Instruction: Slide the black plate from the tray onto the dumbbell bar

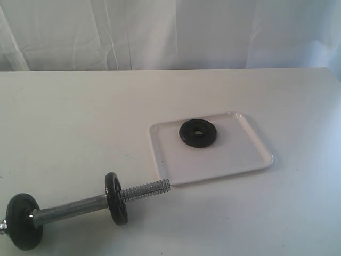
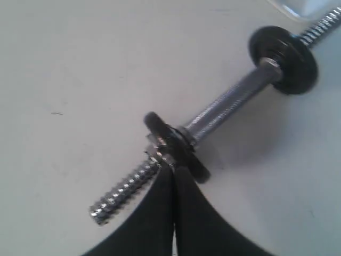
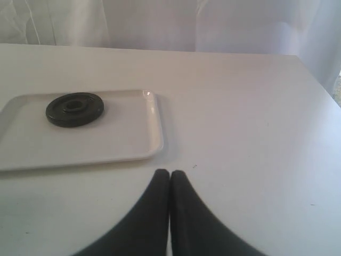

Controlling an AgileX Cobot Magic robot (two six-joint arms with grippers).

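Observation:
The black plate (image 1: 197, 133) lies flat on the white tray (image 1: 234, 160), toward its far side; the right wrist view shows this plate (image 3: 74, 109) on the tray (image 3: 128, 144) too. The chrome dumbbell bar (image 1: 74, 207) lies on the table at the front left and carries two other black discs (image 1: 115, 198) (image 1: 22, 221). Its bare threaded end (image 1: 146, 189) points at the tray's near corner. My left gripper (image 2: 173, 169) is shut, its tips well above the table, short of the disc (image 2: 178, 152) and nut on the bar (image 2: 224, 106). Shut and empty, my right gripper (image 3: 170, 173) hangs over bare table beside the tray. Neither gripper shows in the exterior view.
A white curtain (image 1: 170, 32) hangs behind the table's far edge. The table's right edge (image 3: 319, 74) runs close to the right arm's side. The second threaded end (image 2: 125, 192) sticks out past the disc nearest my left gripper.

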